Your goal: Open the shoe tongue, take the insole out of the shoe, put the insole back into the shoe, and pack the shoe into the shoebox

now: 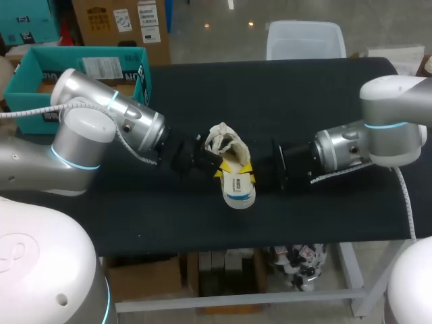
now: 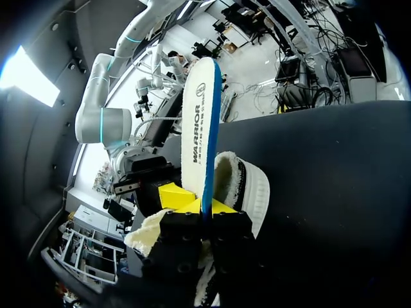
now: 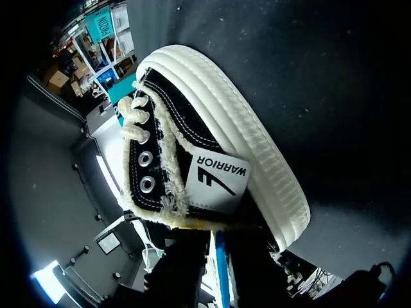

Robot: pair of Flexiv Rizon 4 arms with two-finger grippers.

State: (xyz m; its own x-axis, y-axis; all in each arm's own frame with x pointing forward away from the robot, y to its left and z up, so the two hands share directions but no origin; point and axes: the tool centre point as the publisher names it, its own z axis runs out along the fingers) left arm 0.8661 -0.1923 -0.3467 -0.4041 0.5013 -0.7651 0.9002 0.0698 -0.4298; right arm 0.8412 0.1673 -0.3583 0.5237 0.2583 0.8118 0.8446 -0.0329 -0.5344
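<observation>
Shoebox (image 1: 138,77), teal and open-topped, stands well behind the left gripper (image 2: 199,204), off the counter's (image 1: 324,101) far corner. The left gripper is closed on the insole (image 2: 198,122): its yellow tips pinch the blue-edged rim from both sides, and the white insole rises upright ahead of them. Just beyond the tips lies the shoe (image 1: 226,145), a black canvas upper with a white sole and fleecy lining, its mouth turned toward this gripper. The insole's heel end is clear of the shoe; whether its toe end sits inside cannot be told. The right gripper (image 3: 215,244) is at the shoe's collar from the opposite side, with the shoe's side panel directly ahead of it and the insole's blue edge running up its middle. This gripper is nearly closed.

Judged hazards: the thin edge-on pinch may let the insole swivel or slip. The fleece lining could snag it and make it buckle. An unsteadied shoe would slide along the counter. The two grippers work nearly tip to tip, so a small misalignment risks collision.
</observation>
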